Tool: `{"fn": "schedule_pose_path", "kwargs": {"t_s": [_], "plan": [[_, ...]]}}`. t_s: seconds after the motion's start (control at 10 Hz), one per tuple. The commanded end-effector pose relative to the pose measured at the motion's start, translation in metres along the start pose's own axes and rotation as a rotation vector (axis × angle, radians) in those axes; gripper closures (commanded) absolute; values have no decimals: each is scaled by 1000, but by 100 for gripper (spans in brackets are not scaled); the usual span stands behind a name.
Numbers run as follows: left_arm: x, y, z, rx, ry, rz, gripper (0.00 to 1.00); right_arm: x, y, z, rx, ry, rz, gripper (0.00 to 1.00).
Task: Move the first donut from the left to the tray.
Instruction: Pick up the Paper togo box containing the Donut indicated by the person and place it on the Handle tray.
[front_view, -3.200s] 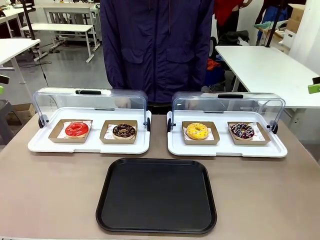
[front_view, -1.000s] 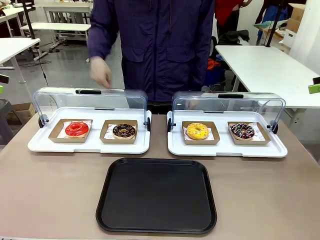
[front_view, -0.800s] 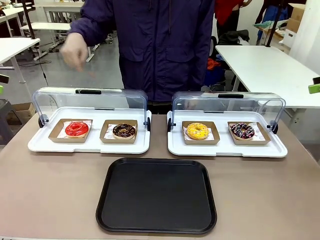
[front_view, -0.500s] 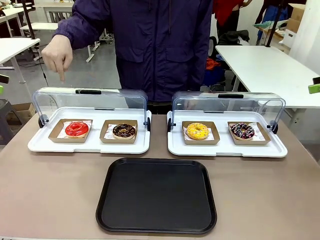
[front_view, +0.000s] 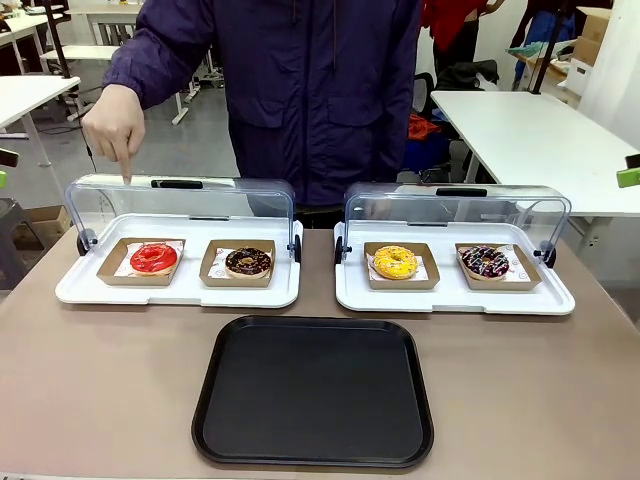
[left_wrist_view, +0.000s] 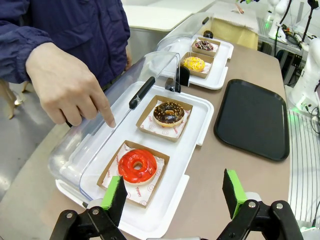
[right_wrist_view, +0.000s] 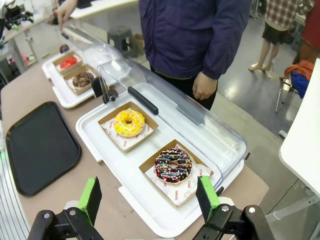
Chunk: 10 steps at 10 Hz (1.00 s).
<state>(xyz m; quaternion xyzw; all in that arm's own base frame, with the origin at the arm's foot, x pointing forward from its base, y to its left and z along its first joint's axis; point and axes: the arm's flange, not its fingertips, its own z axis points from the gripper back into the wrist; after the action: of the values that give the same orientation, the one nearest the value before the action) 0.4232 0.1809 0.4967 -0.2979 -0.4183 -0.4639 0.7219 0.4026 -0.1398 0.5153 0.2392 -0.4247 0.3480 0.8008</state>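
— The first donut from the left (front_view: 153, 258), where is it sitting?
— It is lying on white paper in its cardboard holder (front_view: 108, 271), at the left end of the left white tray (front_view: 70, 291), under the raised clear lid (front_view: 180, 203). The chocolate donut (front_view: 248, 262) is sitting just beside it.
— And the tray (front_view: 312, 395)?
— It is lying mid-table on the robot's side of the 2 white trays, apart from the donut.
— The person's hand (front_view: 115, 123)?
— It is pointing 1 finger down at the lid above the red donut; I cannot tell whether it is touching.
— The grippers?
— The left gripper (left_wrist_view: 175, 192) is hanging near the left white tray, fingers spread wide with nothing between them. The right gripper (right_wrist_view: 150, 196) is hanging likewise spread over the right white tray (right_wrist_view: 100, 150).
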Motion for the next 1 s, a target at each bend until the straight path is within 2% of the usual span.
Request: {"fn": "schedule_pose_path", "kwargs": {"t_s": [0.0, 0.3, 0.6, 0.9], "plan": [[2, -1, 0, -3, -4, -5, 0, 2, -2, -1, 2, -25, 12, 0], [0, 0, 0, 0, 0, 0, 0, 2, -2, -1, 2, -25, 12, 0], [25, 6, -26, -56, 249, -115, 0, 2, -2, -1, 2, -25, 12, 0], [29, -7, -50, -78, 458, -240, 0, 2, -2, -1, 2, -25, 12, 0]]}}
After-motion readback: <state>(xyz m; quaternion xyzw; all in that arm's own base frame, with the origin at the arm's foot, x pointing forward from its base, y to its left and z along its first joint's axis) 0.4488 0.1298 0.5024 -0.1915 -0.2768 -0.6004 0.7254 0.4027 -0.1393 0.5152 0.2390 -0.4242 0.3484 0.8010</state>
